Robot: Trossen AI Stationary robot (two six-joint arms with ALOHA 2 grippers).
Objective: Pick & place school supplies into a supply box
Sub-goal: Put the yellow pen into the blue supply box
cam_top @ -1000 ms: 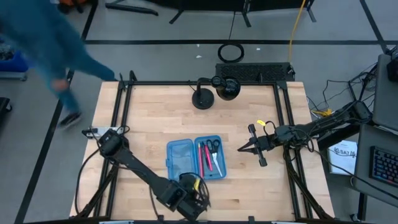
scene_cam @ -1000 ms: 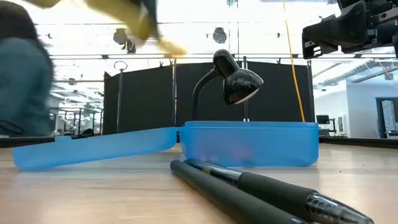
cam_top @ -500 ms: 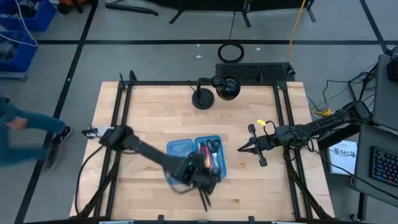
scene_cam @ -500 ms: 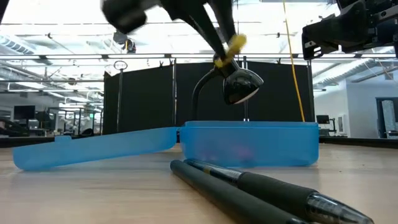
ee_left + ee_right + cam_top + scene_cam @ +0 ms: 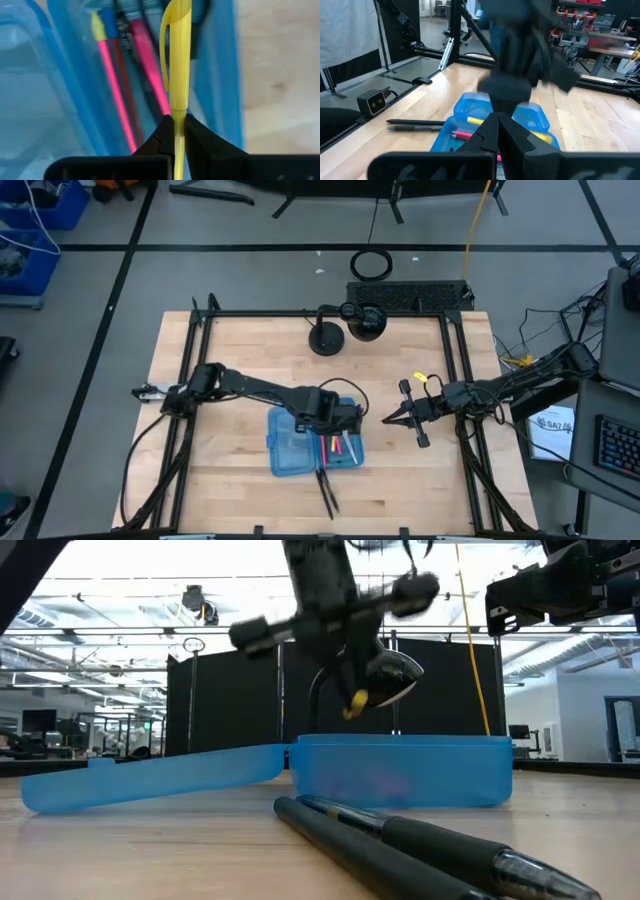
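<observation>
The supply box (image 5: 288, 445), translucent blue, lies open on the table, its lid (image 5: 150, 780) flat toward the left. Pink pens (image 5: 147, 65) lie in its right half. My left gripper (image 5: 338, 430) hovers over that half, shut on a yellow pen (image 5: 179, 60). Two black pens (image 5: 325, 492) lie on the table between the box and the near edge. My right gripper (image 5: 388, 418) waits shut and level, to the right of the box, touching nothing. My left gripper pinches the yellow pen's barrel (image 5: 179, 114) just behind its clipped cap, between the two fingertips. The fingers point steeply down from above, and the pen runs on in line with them. Its cap end (image 5: 352, 705) hangs below the fingers, clear above the box.
A black desk lamp (image 5: 328, 335) stands at the far middle of the table, its head (image 5: 388, 675) showing behind the box. Black frame rails (image 5: 190, 430) run along the left and right sides. Bare wood lies right of the box.
My left gripper has swung from the near edge toward the far side and right, carrying the yellow pen from beside the black pens to above the box's right half; its wrist has rolled. A person at the left has walked to the near left corner.
</observation>
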